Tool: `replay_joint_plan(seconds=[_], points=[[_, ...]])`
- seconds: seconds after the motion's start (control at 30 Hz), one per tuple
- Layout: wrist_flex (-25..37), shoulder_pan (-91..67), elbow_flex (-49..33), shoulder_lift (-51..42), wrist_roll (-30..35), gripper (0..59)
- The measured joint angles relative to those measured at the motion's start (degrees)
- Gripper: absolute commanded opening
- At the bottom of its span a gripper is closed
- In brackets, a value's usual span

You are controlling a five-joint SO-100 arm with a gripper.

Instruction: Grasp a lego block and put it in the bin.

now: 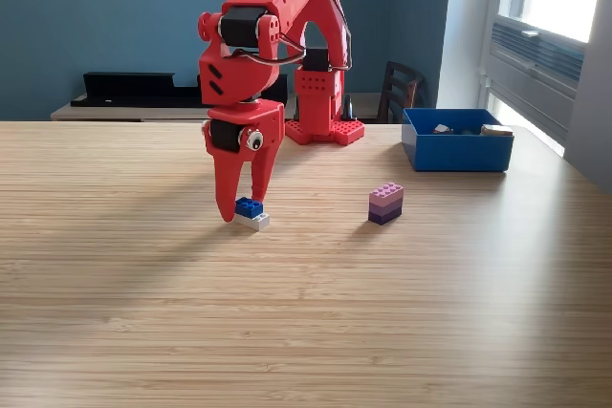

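A small lego block [251,214], blue on top of a white piece, lies on the wooden table left of centre. My red gripper [242,208] points straight down over it, its jaws a little apart. The long finger reaches the table beside the block and the shorter finger ends just above its blue top. The block rests on the table. A second lego block [385,204], pink over purple, stands apart to the exterior view's right. The blue bin [457,152] sits at the far right with a few small pieces inside.
The arm's red base [322,129] is mounted at the table's far edge. Behind it are a dark chair [399,91] and a low shelf [129,88] against the blue wall. Bare wooden tabletop [287,322] stretches across the foreground.
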Motion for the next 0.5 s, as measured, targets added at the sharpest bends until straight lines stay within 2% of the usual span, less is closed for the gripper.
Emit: replay_joint_plan(seconds=[0.03,0.07,0.23,0.5], points=[[0.1,0.0,-0.4,-0.4,0.0,2.2],[0.1,0.1,-0.7,-0.9,0.0,0.1],[0.4,0.3,-1.6,-1.6,0.0,0.0],[9.8,0.2,-11.2,-1.6,-1.1,0.0]])
